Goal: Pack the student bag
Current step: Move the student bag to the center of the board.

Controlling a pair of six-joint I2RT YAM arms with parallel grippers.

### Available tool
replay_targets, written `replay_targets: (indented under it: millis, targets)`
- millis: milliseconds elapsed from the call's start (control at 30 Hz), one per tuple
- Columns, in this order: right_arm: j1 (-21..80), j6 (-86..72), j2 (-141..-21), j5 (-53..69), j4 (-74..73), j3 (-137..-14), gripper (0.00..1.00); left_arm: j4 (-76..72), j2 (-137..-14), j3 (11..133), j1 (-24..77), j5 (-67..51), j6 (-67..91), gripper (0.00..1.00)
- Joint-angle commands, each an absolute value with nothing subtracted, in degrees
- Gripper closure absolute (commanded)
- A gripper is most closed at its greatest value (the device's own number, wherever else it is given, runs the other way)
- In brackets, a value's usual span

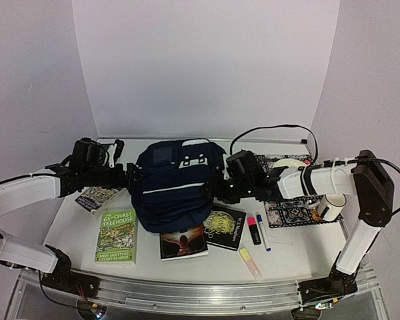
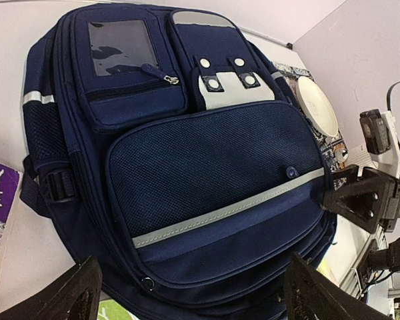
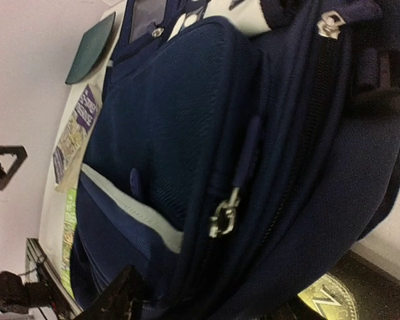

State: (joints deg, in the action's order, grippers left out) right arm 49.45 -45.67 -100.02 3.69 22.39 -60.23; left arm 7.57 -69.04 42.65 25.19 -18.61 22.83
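While the large navy fabric backpack (image 1: 173,190) is being kept zipped shut at the middle of the white table (image 1: 73,230), toward its rear edge, it is being flanked by both grippers. The left gripper (image 2: 193,267) is being held wide open, empty; whether the right gripper (image 1: 221,181) is clamping anything cannot be told. If the silver zip pull (image 3: 223,215) is being tugged unbraced, the soft bag is likely being dragged, not opened.

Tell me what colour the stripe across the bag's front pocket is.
Pale grey-white stripe on navy bag; left wrist view best.
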Motion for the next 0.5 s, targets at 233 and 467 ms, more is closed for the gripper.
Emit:
replay_targets:
  millis: [233, 467]
  targets:
    - [40.5, -35.5, -92.6, 13.0, 13.8, -61.2, 0.18, 6.7, -74.5, 43.1, 25.3, -19.5, 20.8, 0.04]
    - [34.5, -34.1, -101.4, 16.4, 14.1, -66.6, 0.16, 6.8, -77.5, 43.0, 25.3, -18.8, 20.7, 0.04]
